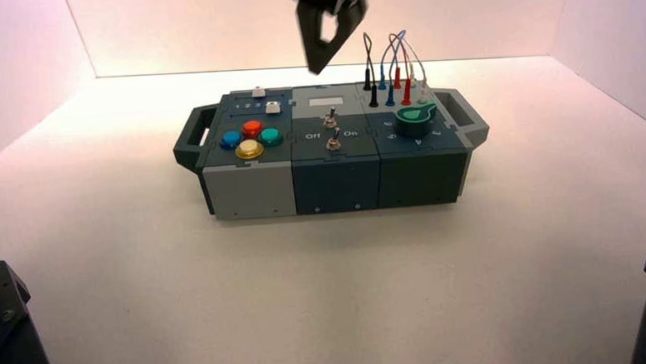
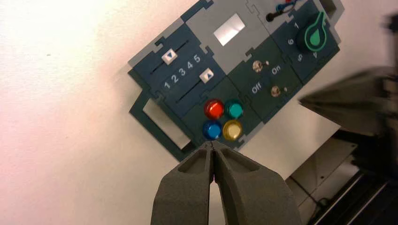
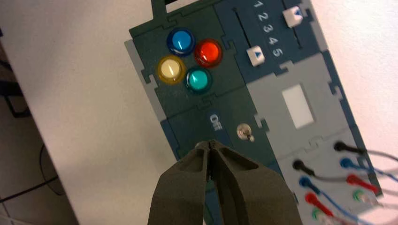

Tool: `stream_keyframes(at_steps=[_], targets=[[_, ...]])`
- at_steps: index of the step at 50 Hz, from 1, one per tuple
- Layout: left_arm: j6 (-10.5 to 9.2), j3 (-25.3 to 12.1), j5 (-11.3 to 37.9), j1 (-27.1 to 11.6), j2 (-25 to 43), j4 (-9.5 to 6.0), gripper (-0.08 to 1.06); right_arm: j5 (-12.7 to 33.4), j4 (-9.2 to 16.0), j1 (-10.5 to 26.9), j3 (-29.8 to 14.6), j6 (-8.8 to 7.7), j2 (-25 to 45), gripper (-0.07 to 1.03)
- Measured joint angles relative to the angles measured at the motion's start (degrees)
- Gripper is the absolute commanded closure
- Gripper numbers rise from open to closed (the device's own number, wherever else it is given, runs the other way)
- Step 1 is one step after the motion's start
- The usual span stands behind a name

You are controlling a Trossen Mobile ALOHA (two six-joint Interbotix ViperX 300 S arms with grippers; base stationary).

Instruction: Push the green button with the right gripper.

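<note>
One pale worktop (image 1: 140, 267) inside plain light walls carries the box (image 1: 332, 161). Your right tool (image 3: 212, 143), tips pressed together, hangs above the toggle switches (image 3: 244, 131), with the green button (image 3: 198, 80) beyond its tips among red (image 3: 208, 52), blue (image 3: 181, 41) and yellow (image 3: 171, 69). Wires (image 3: 366, 161) lie beside it; your left tool (image 2: 212, 144), also pinched closed, hovers near the buttons' edge.

Box (image 1: 336, 181): dark blue-grey, side handles, on white table (image 1: 141, 283), below the right pincer (image 1: 320, 64)
- Red button (image 1: 252, 127), blue button (image 1: 231, 139), yellow button (image 1: 249, 148): clustered on the box's left section, to the pincer's left and nearer the camera
- Two white sliders (image 3: 256, 55) beside numbers 1–5, one by the 5
- Toggle switches (image 1: 331, 131), marked Off/On, closest to the pincer tip
- Dark-green knob (image 1: 415, 119) and plugged wires (image 1: 393, 61): to the pincer's right
</note>
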Motion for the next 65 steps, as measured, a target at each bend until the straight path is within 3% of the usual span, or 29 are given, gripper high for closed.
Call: stream_keyframes(at_steps=[4,14,36,65], targets=[[0.44,0.97,0.62,0.18,-1.76,0.97,1.01,-0.26,0.00,0.44,-1.05,-0.35,1.67,0.98],[0.79,2.64,2.81,0.35,-3.52,1.23,1.01,-1.05,-0.09,0.53,-2.64,-0.44,4.13,0.98],[1.05,7.38,4.48,3.69,-9.05,1.32,1.01,-3.78,-0.09,1.23,-2.72,-0.53,7.82,0.98],[0.88,13.80,5.89,3.60,-15.91,0.97,1.01,-6.06,0.62,2.99,-3.96,-0.53,10.81,0.98]])
